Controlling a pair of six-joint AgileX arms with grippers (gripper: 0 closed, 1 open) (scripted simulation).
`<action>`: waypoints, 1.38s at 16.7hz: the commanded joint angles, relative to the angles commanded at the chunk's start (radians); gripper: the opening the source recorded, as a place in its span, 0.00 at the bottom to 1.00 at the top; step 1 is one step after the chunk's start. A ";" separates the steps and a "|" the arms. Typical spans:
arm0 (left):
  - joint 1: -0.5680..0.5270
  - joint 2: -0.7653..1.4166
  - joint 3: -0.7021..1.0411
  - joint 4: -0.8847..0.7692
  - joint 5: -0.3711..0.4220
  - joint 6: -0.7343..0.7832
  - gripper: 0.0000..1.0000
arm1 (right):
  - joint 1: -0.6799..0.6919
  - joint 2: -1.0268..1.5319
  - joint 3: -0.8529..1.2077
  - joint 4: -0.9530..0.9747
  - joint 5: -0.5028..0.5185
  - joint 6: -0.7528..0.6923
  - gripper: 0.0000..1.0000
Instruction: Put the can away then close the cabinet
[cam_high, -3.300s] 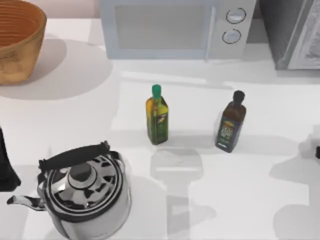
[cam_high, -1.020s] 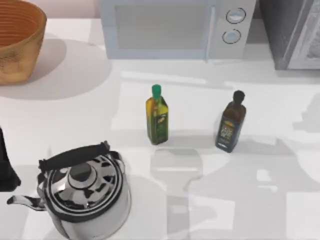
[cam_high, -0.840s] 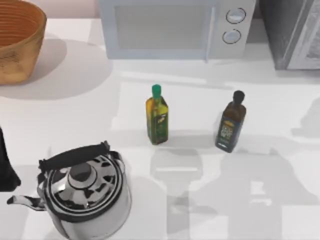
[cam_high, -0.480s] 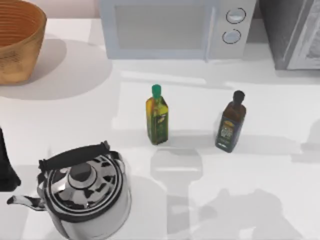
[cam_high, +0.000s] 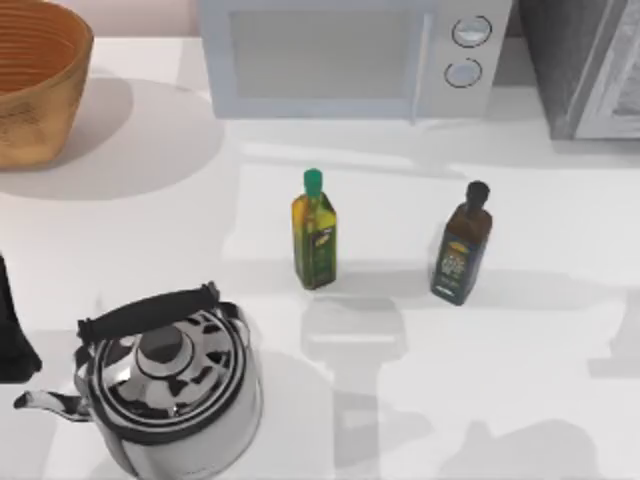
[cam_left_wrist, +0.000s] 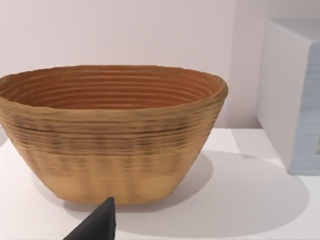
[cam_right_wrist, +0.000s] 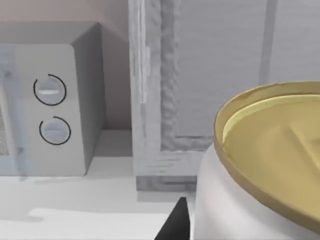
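Right now the right gripper is clenched on the can. One dark finger presses the white side under the gold lid, and the can hangs off the table in front of the cabinet, near it, not inside.

Change since a second ago: the arm's shadow on the table slides from mid-right toward the lower right edge. Bottles and kettle sit unmoved. I judge the can is mid-carry, with both placing and door closing left to do.

The microwave stands just beside the cabinet and is the nearest thing to clip. The green-capped bottle and dark bottle stand mid-table, well apart from the cabinet.

The kettle is lower left. The left gripper is parked at the left edge facing the basket; grip cannot tell.
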 joint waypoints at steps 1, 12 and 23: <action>0.000 0.000 0.000 0.000 0.000 0.000 1.00 | 0.002 -0.014 -0.007 -0.007 0.002 0.000 0.00; 0.000 0.000 0.000 0.000 0.000 0.000 1.00 | 0.029 0.181 0.214 -0.062 0.032 0.003 0.00; 0.000 0.000 0.000 0.000 0.000 0.000 1.00 | 0.136 0.969 1.253 -0.334 0.143 0.016 0.00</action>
